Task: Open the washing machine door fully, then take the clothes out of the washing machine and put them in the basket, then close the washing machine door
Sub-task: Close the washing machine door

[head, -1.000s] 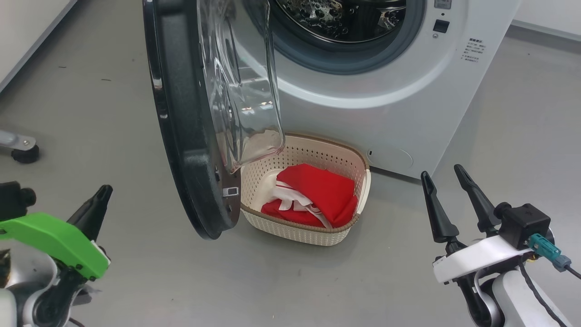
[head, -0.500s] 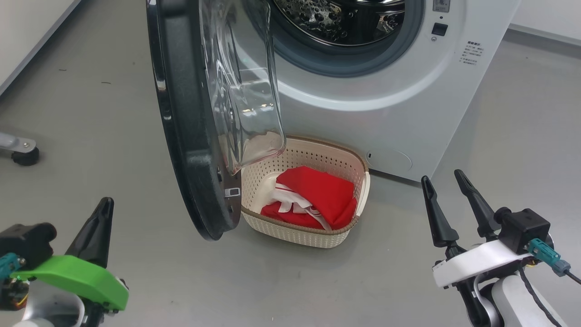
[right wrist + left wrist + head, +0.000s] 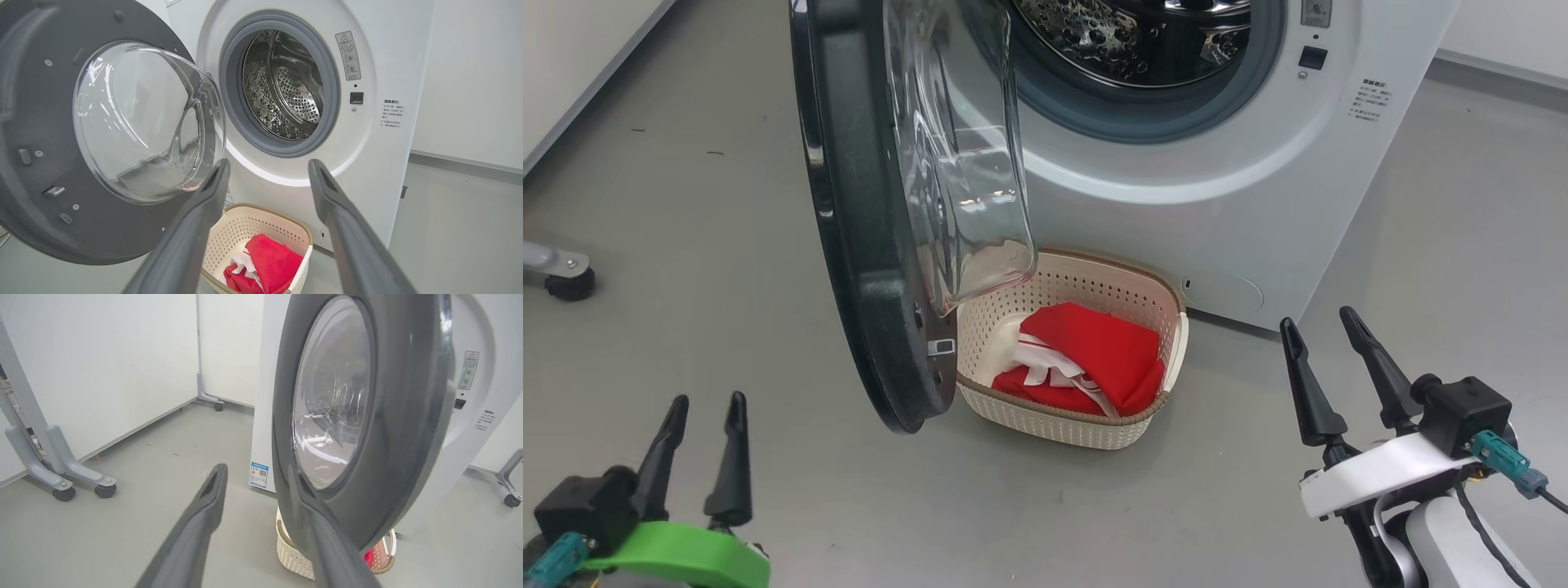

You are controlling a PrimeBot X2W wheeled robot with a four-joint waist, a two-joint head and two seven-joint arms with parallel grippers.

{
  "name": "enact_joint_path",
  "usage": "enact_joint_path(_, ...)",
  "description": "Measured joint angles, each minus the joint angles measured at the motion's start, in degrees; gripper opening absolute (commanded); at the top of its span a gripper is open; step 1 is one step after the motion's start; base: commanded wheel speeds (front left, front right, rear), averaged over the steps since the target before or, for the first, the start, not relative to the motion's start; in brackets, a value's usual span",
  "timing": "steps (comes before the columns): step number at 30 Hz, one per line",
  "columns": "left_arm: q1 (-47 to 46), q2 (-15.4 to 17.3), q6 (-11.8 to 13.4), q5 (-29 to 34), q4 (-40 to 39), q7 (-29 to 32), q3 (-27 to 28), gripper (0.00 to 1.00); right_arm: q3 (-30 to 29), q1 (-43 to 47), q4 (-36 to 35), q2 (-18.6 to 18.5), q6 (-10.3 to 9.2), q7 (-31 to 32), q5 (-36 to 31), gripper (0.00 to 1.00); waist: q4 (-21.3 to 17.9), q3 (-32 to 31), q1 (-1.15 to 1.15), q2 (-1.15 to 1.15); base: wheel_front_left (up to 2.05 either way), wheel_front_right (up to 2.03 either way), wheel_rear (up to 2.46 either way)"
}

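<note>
Lower left: my left gripper, just unclenched, empty; right gripper spread, empty; clothes in basket; door closing remains.

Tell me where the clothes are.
Head view, centre: the clothes lie in the basket in front of the washer, just right of the open door.

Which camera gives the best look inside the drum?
Right wrist view: the drum faces it, perforated wall visible. Head view cuts off all but its lower part; in left wrist view the washing machine door stands before it.
</note>
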Motion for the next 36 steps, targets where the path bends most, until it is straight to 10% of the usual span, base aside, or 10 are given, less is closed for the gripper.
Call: enact_joint_path(36, 0.77, -0.47, 0.02, 5.24, 7.83, -9.95, -1.51, 1.00, 0.22, 0.73, 0.22, 1.15, 0.08, 0.00, -0.53, 1.00, -0.17, -0.80, 0.00, 0.00, 0.00, 0.00, 0.00)
